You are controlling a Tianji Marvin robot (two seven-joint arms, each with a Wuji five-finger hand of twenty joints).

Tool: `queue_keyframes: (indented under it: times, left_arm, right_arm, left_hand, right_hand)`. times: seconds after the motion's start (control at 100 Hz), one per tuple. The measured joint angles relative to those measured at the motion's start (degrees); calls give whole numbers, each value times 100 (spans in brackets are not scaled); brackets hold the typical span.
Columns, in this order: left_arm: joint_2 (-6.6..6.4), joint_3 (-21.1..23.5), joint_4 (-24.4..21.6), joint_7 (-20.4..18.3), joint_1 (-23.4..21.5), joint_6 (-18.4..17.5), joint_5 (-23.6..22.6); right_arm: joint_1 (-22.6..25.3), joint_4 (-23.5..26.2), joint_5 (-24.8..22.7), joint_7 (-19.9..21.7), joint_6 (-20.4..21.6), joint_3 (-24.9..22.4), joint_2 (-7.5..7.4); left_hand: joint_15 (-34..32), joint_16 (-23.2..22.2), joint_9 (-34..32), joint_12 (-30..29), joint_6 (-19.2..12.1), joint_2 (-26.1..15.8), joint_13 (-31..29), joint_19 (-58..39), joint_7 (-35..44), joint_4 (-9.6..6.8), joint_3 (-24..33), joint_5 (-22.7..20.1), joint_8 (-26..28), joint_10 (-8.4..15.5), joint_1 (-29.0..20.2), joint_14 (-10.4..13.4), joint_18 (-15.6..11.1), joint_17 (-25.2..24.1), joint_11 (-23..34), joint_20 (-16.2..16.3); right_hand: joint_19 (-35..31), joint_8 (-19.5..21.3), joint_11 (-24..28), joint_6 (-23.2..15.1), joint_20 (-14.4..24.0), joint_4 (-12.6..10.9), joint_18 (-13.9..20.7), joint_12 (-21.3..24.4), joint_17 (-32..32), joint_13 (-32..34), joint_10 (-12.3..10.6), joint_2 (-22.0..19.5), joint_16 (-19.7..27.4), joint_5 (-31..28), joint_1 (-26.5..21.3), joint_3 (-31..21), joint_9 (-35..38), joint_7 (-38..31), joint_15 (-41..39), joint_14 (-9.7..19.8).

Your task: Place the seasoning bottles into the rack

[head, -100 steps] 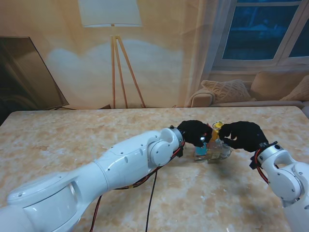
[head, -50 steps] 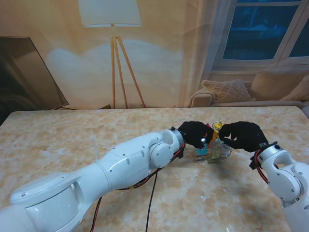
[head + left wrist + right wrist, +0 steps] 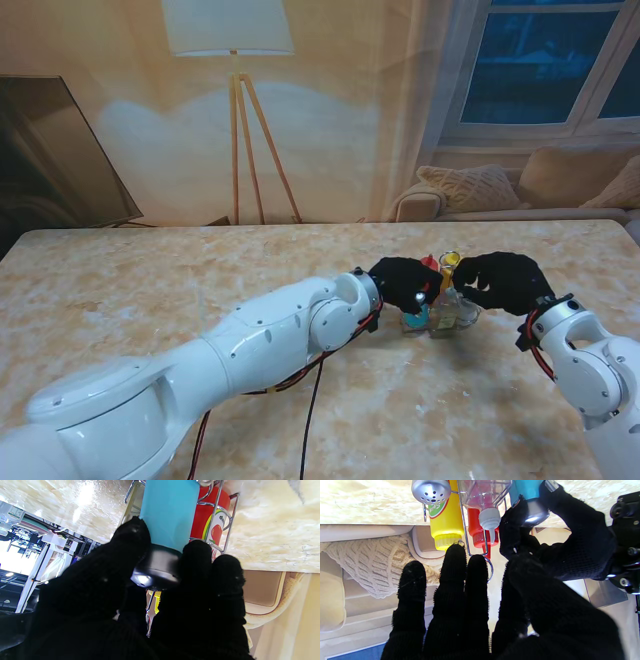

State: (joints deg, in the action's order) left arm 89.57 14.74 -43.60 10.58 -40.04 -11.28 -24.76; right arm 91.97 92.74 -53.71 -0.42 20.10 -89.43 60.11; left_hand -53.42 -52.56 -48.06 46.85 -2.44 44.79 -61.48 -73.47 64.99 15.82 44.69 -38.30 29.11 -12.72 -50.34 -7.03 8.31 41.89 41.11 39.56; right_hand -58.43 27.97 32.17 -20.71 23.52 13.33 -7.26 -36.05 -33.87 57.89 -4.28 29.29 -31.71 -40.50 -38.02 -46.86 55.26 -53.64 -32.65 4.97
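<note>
1. Setting: a marbled beige table top (image 3: 150, 290) in a living room, with a floor lamp (image 3: 232, 60) and a sofa (image 3: 520, 195) behind it; the wire rack (image 3: 445, 315) stands on the table right of centre, between my two hands

2. Left hand (image 3: 403, 280): closed on the blue bottle (image 3: 170, 512); in the left wrist view my fingertips (image 3: 135, 533) pinch it at its black cap (image 3: 156, 570), and the body runs straight on from the cap toward the table

3. Key relation: the blue bottle's long axis is upright and in line with my left hand's fingers, cap toward the hand, base toward the table. It already passes inside the wire frame, just beside the red ketchup bottle (image 3: 212, 517). I cannot tell whether its base touches the rack floor

4. Right hand (image 3: 503, 280): holds no bottle; its fingers are spread and extended, with the fingertips (image 3: 456, 555) at the rack's wire handle loop (image 3: 490, 567), apparently steadying it, though contact is not certain

5. Rack contents, right wrist view: a yellow bottle (image 3: 445, 522), a clear bottle with white nozzle (image 3: 487, 505) and a metal-topped shaker (image 3: 431, 491) sit in the rack

6. Judgement: the left hand is the nearer and working one; the remaining move is straight down along the bottle's axis, then release
</note>
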Motion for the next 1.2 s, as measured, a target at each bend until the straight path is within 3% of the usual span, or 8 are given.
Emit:
queue_keyframes:
  times: [0.38, 0.6, 0.77, 1.2]
  left_arm:
    - [109, -38, 142, 31, 19, 0, 6]
    - [137, -39, 209, 0, 26, -67, 47]
    - [156, -62, 278, 12, 47, -94, 25]
    - [149, -141, 312, 54, 106, -247, -151]
  right_arm:
    - [-13, -20, 6, -3, -15, 23, 0]
    - [-27, -30, 9, 13, -28, 37, 0]
    - [-34, -35, 9, 18, -38, 45, 0]
    - [-61, -52, 38, 42, -55, 72, -1]
  left_hand:
    - [-50, 0, 62, 2, -1, -2, 155, 62, 64, 3, 1, 30, -37, 0, 0, 3, -15, -155, 69, 2]
    - [590, -15, 205, -255, 195, -90, 355, 445, -367, 3, 74, 27, -218, 40, -5, 8, -37, -417, 13, 2]
    - [661, -94, 254, -261, 201, -79, 371, 469, -372, 5, 75, -5, -217, 157, -7, 60, -91, -418, 25, 2]
    - [747, -211, 193, -88, 174, -79, 362, 493, -345, 7, 75, 8, -304, 161, -14, 75, -124, -344, -219, 2]
  right_hand:
    - [0, 0, 0, 0, 0, 0, 0, 0, 0, 0, 0, 0, 0, 0, 0, 0, 0, 0, 0, 0]
    - [0, 0, 0, 0, 0, 0, 0, 0, 0, 0, 0, 1, 0, 0, 0, 0, 0, 0, 0, 0]
    - [0, 0, 0, 0, 0, 0, 0, 0, 0, 0, 0, 7, 0, -25, 0, 0, 0, 0, 0, 0]
    - [0, 0, 0, 0, 0, 0, 0, 0, 0, 0, 0, 7, 0, -32, 0, 0, 0, 0, 0, 0]
